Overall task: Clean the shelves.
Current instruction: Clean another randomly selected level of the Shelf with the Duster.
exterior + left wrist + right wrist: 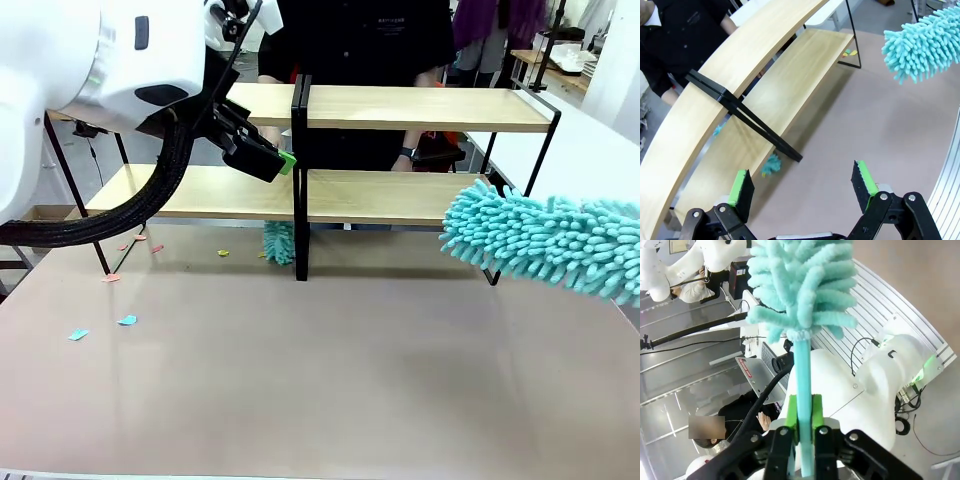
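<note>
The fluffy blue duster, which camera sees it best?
The right wrist view: the duster is close up, its fluffy head and its stick pinched in the right gripper. The front view shows just the fluffy head at the right edge, near the shelves. The left wrist view catches a corner of it.

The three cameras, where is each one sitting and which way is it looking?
Front: sits between the arms, faces the shelves and a person; left claw shows.
Left wrist: sits on that arm, looks down its open claw at the shelves.
Right wrist: looks along its claw, shut on the duster.
Shared: front and left wrist views both show shelves and duster.
</note>
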Robot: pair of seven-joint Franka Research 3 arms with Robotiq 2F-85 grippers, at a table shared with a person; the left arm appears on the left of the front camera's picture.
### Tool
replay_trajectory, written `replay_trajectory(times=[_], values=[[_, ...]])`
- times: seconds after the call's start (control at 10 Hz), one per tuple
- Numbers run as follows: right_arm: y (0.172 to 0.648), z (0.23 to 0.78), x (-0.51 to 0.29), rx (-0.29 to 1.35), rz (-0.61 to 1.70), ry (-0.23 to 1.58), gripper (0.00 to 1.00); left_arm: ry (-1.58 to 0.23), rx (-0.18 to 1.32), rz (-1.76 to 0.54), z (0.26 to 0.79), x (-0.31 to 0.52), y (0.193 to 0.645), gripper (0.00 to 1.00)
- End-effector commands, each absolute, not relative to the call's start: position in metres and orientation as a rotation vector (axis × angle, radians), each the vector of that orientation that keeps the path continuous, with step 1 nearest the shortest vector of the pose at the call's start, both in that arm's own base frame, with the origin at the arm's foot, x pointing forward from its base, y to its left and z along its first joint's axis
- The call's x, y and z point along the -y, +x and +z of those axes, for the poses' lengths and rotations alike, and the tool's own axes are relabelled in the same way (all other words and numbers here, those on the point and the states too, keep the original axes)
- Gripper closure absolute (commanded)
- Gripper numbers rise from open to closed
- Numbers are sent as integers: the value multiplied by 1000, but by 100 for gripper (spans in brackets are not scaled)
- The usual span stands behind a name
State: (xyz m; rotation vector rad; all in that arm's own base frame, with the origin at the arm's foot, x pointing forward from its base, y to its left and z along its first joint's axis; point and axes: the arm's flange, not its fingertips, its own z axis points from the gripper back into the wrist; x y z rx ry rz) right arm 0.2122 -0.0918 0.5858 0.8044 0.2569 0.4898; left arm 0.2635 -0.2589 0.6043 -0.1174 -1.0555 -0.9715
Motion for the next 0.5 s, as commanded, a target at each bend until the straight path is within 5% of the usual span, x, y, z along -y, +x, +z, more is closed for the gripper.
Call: replay_trajectory(times=[0.0, 0.4], values=[[212, 587, 91, -263, 473, 797, 88, -116, 1052, -977, 603, 257, 264, 0], [212, 587, 91, -263, 473, 797, 88, -116, 1052, -977, 603, 257, 264, 0]])
